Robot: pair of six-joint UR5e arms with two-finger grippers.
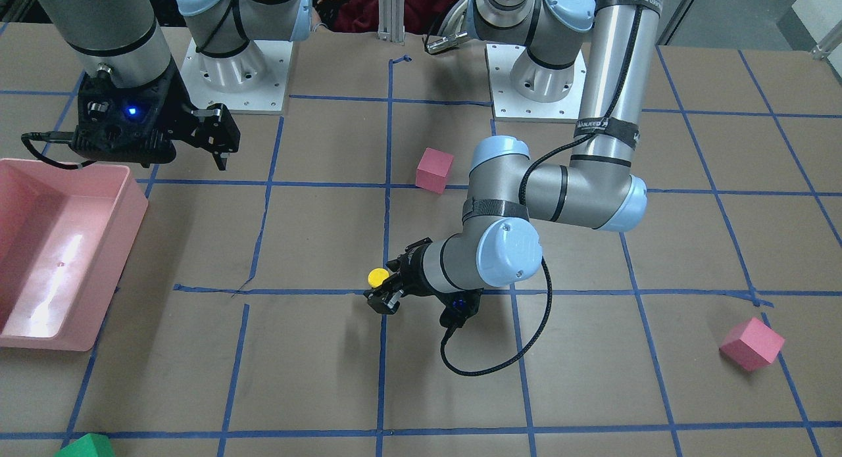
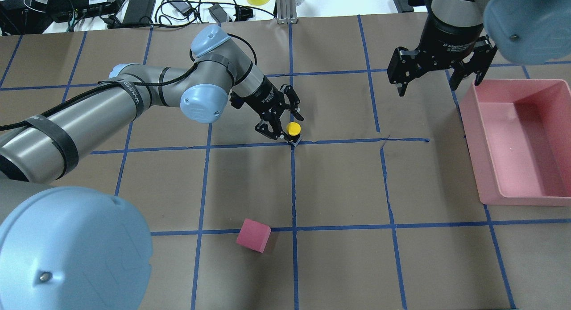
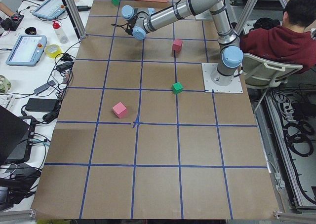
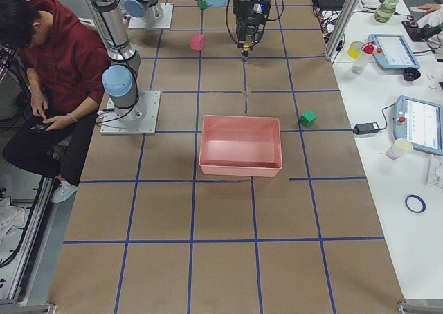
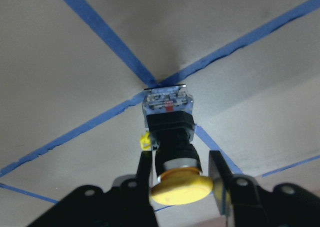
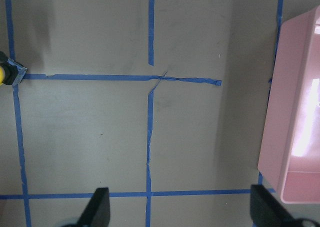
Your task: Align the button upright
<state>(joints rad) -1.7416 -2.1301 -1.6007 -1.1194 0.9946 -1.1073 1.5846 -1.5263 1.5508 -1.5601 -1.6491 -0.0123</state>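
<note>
The button has a round yellow cap, a black collar and a black-and-white base. Its base rests on the crossing of blue tape lines near the table's middle, and it leans slightly. My left gripper is low at the table, opening around the button. In the left wrist view the two fingers flank the yellow cap, with the base pointing away. The front view shows the fingers opening around the button. My right gripper is open and empty, hovering beside the pink bin.
A pink bin stands on the robot's right side. Pink foam cubes lie on the table: one near the robot's base and one toward the far left. A green cube sits at the far edge. A person sits behind the robot.
</note>
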